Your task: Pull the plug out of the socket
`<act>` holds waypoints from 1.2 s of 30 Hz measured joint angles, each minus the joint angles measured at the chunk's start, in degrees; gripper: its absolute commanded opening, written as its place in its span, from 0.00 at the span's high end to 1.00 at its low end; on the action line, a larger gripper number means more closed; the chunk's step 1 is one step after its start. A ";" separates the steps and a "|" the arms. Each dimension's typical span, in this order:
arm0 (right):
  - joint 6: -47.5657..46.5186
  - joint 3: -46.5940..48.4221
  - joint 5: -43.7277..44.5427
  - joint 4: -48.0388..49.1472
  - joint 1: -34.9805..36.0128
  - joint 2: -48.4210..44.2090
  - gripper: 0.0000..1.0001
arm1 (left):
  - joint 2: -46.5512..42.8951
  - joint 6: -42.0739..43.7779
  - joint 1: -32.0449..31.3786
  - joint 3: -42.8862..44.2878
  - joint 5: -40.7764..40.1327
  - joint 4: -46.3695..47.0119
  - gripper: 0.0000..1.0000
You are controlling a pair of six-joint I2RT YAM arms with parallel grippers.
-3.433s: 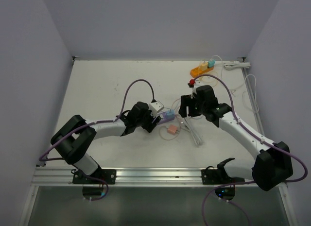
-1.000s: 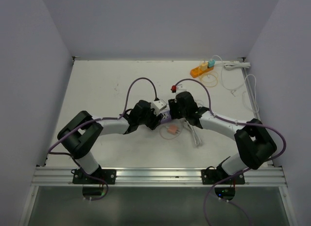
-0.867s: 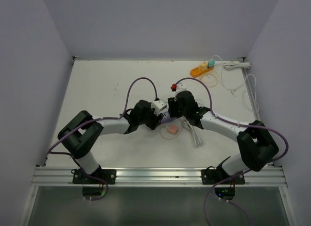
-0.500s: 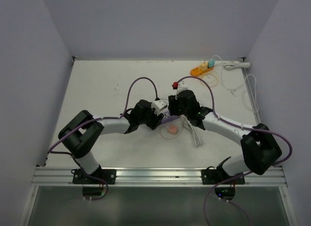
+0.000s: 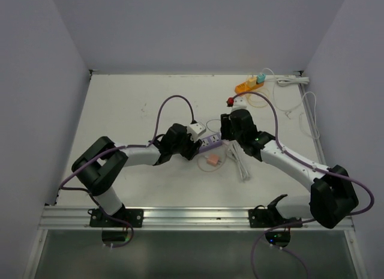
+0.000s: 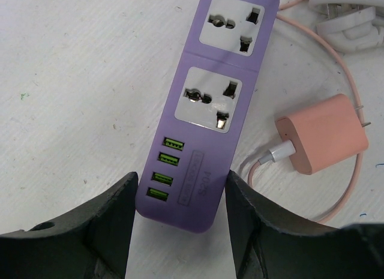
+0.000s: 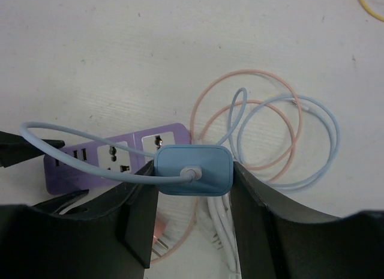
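White table [image 5: 132, 105]: purple power strip [image 6: 207, 105], pink charger [image 6: 322, 142], white cord bundle [image 5: 238, 162], orange strip [image 5: 249, 85].

On the white counter [image 5: 132, 111], the left end effector [image 5: 197, 144] meets the left end of a purple socket strip [image 5: 210, 142]. The right end effector [image 5: 224, 126] hangs just past its other end. A pink charger [image 5: 210, 162] and a white cable bundle [image 5: 237, 161] lie nearer the arm bases.

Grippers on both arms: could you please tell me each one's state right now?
Left gripper: closed on the purple power strip.
Right gripper: closed on the blue plug.
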 measured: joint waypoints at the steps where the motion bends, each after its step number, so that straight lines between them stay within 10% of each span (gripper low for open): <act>1: 0.15 0.00 0.22 -1.14 -0.24 -0.72 1.00 | -0.07 -0.20 -0.02 0.00 -0.28 -0.15 0.85; 19: 1.86 0.57 -4.72 -30.51 -3.17 -4.74 0.98 | -1.90 -7.06 1.90 -0.52 -2.25 -2.75 0.75; 36: 2.60 8.39 -13.35 -36.48 -3.41 8.79 0.87 | -4.52 -11.43 2.01 -0.55 -3.85 -7.82 0.27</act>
